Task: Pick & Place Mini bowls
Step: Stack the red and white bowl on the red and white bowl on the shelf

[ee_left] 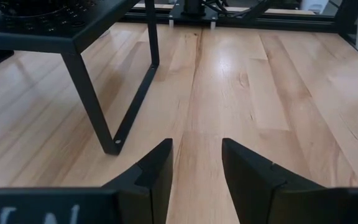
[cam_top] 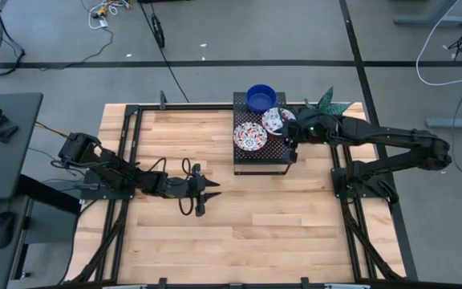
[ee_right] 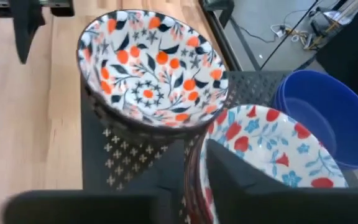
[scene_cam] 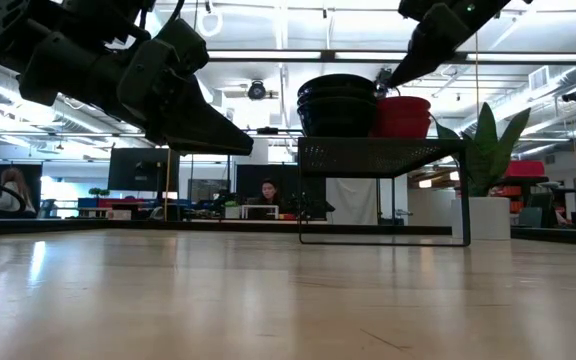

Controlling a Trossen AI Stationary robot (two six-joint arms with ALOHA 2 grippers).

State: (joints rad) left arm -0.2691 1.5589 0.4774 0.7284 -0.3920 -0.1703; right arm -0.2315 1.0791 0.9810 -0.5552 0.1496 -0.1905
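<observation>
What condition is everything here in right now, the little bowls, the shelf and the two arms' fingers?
Solid cobalt blue mini bowl: upright on the rack's far edge.
White mini bowl with orange-and-dark flowers: upright on the rack.
White mini bowl with red-and-blue flowers: upright, one finger of the right gripper inside its rim.
Black perforated metal rack: standing on the table.
Left gripper: fingers open, empty, above bare wood.

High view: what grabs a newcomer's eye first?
The bowls on the black perforated shelf at the table's far edge: a cobalt blue bowl at the back and two floral bowls in front. The right gripper sits at the right floral bowl, one jaw over its rim. The left gripper waits open, above bare wood at mid-table.
</observation>
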